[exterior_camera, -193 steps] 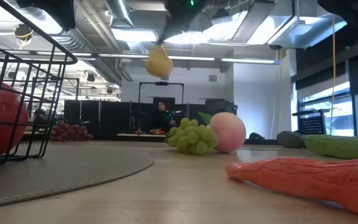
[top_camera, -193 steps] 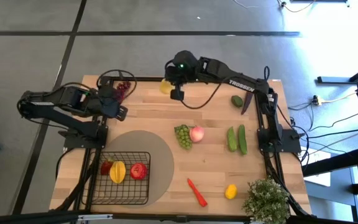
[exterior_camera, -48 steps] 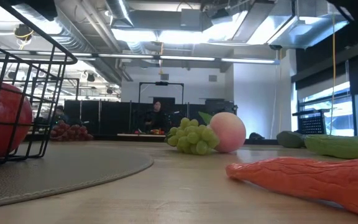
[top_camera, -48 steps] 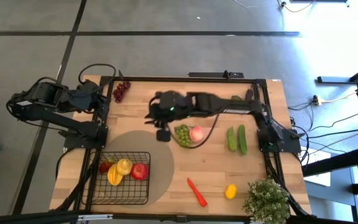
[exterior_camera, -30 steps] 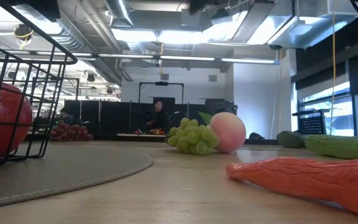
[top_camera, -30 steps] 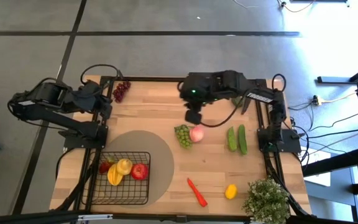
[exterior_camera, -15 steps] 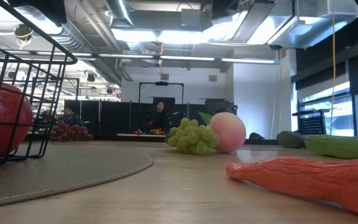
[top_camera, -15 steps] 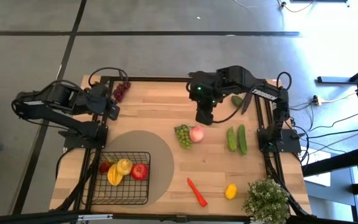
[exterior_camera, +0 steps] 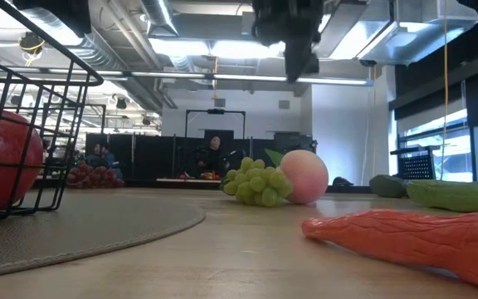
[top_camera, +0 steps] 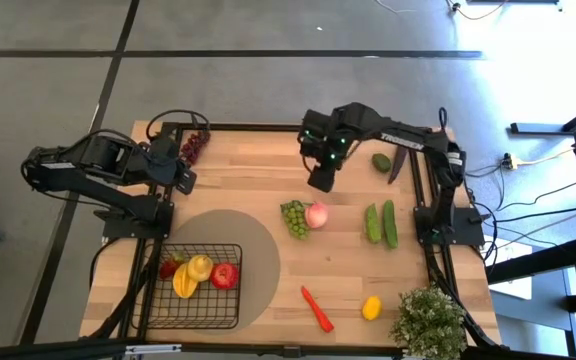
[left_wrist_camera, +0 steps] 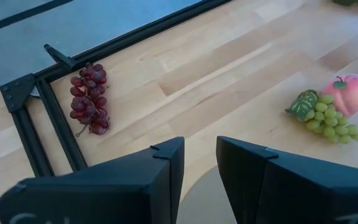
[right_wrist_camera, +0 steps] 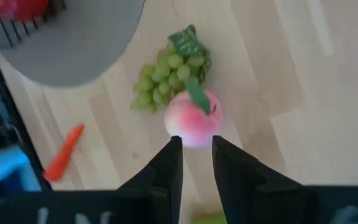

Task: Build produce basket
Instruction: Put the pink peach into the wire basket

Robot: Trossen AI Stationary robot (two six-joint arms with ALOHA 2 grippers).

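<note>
The black wire basket (top_camera: 201,286) sits on the round tan mat near the left front corner; it holds a red apple (top_camera: 223,275) and yellow fruits (top_camera: 190,274). The pink peach (top_camera: 316,215) and green grapes (top_camera: 293,219) lie touching at mid-table. My right gripper (top_camera: 320,183) hangs above the table just beyond them, pointing down, open by a narrow gap; the peach (right_wrist_camera: 194,121) shows straight ahead of its fingertips (right_wrist_camera: 196,140). My left gripper (top_camera: 182,178) waits at the left edge, open by a narrow gap (left_wrist_camera: 200,144), near the purple grapes (top_camera: 196,147).
Two cucumbers (top_camera: 380,223) lie right of the peach. A red chili (top_camera: 316,308) and a lemon (top_camera: 371,307) lie near the front edge, beside a potted plant (top_camera: 428,320). A green fruit (top_camera: 381,162) and an eggplant (top_camera: 398,165) lie by the far right corner.
My right gripper has come down into the top of the low view, over the peach, while its arm has drawn back toward the far right corner. My left gripper is about where it was. A yellow fruit has gone from my right gripper into the basket.
</note>
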